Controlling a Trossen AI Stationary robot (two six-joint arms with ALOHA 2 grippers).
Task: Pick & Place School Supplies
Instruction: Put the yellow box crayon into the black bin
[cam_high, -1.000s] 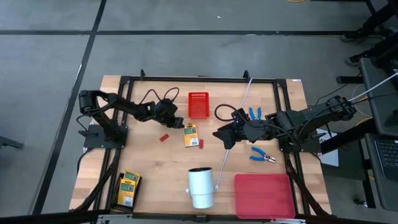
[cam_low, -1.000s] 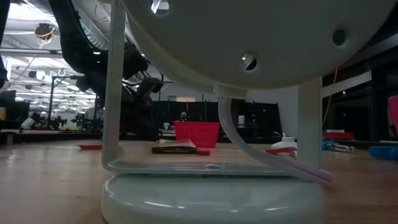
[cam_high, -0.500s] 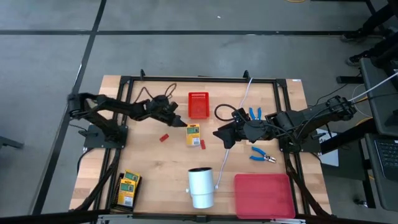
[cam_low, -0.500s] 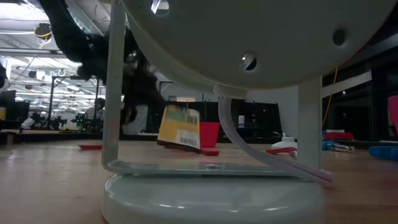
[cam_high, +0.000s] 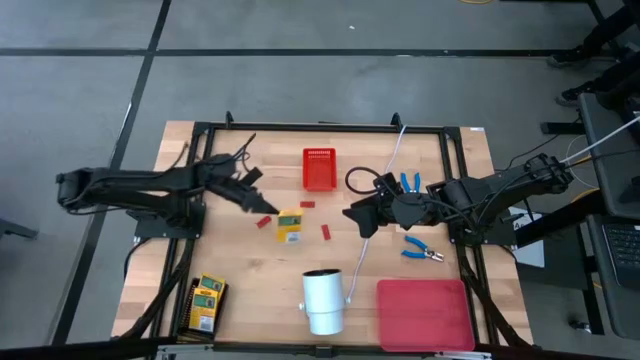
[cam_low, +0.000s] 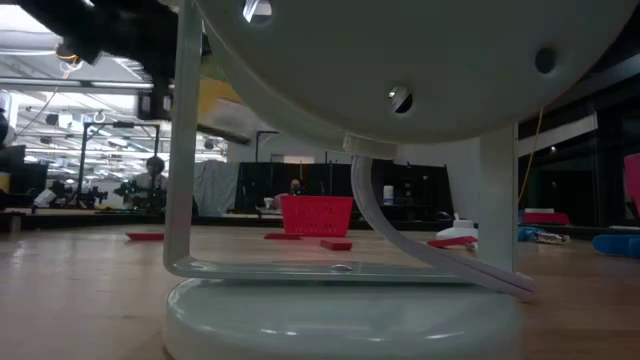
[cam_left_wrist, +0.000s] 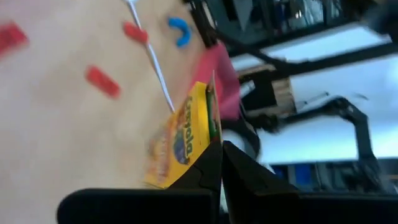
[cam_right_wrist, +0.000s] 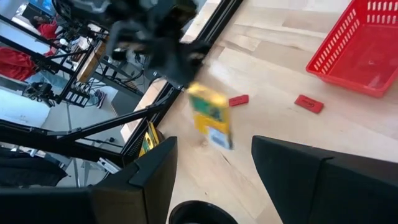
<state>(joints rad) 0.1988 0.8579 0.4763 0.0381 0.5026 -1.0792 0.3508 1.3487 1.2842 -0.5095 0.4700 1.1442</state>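
Observation:
A yellow-and-green printed box (cam_high: 289, 225) hangs in the air over the table's middle, with my left gripper (cam_high: 266, 208) shut on it. The low view shows the box (cam_low: 225, 105) blurred and high above the tabletop. Three small red blocks (cam_high: 264, 222), (cam_high: 307, 204), (cam_high: 325, 231) lie flat around that spot. More yellow-and-green boxes (cam_high: 207, 297) lie stacked at the near left. Two blue-handled tools (cam_high: 410, 183), (cam_high: 422, 251) lie on the right. My right gripper (cam_high: 355, 217) hovers open right of the middle, holding nothing. My left gripper pinches the box by a thin edge at one end (cam_left_wrist: 208, 142) between its two shut fingers (cam_left_wrist: 211, 168). The fingers come from the table's left, slanting a little downward. The box is lifted clear of the table and hangs tilted beyond the fingertips.
A red mesh basket (cam_high: 319, 168) stands at the far middle. A white cylinder (cam_high: 323, 300) lies at the near middle with a white cord (cam_high: 358, 262) beside it. A flat red lid (cam_high: 425, 314) lies at the near right. Black frame rails (cam_high: 320, 126) border the table.
My left gripper has risen and drawn back toward the table's left edge with the box. The box lay flat on the table, tipped up on edge, and is now lifted clear. A red block shows near where the gripper and box were.

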